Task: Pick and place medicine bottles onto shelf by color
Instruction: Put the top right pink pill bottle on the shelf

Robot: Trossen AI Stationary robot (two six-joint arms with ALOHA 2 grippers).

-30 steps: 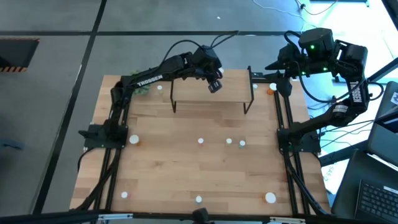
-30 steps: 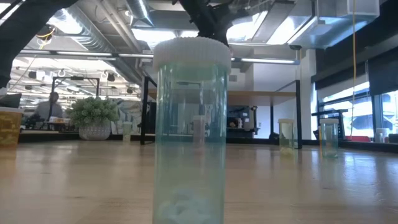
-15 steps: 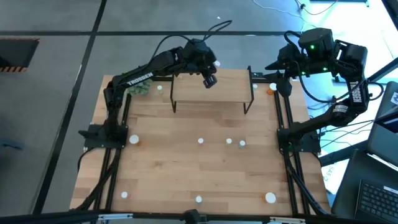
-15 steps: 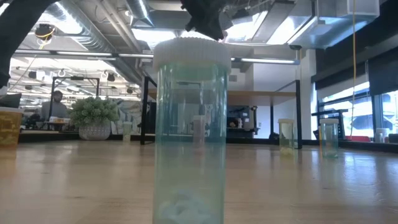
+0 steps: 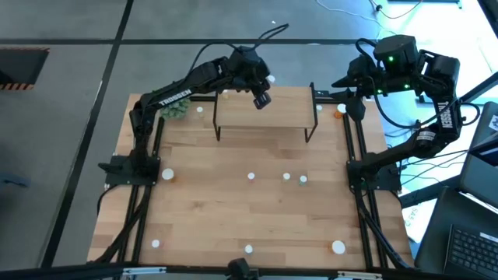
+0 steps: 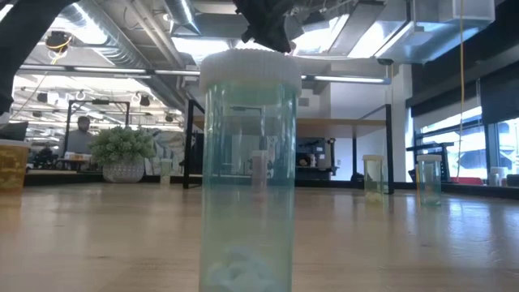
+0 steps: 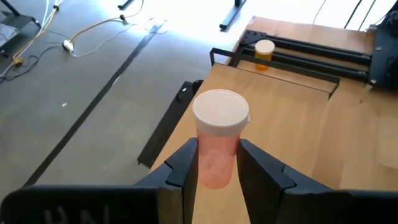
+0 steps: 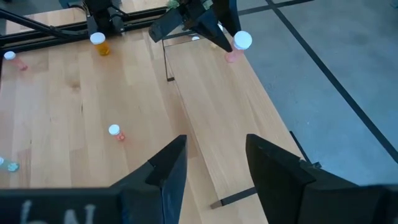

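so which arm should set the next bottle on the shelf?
Left. The left claw is shut on a pink bottle and hangs over the shelf's far edge. The right claw is open, empty, off near the table's far right corner.

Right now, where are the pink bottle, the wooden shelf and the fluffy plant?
Pink white-capped bottle (image 7: 217,149), left wrist view, its body.
Light-wood shelf (image 5: 284,117), high view, its board.
Green spiky plant (image 6: 123,144), low view, its leaves.

Pale matt wood on tabletop (image 5: 233,210) and shelf (image 5: 264,117); translucent pink plastic bottle (image 7: 217,155), white ribbed cap.
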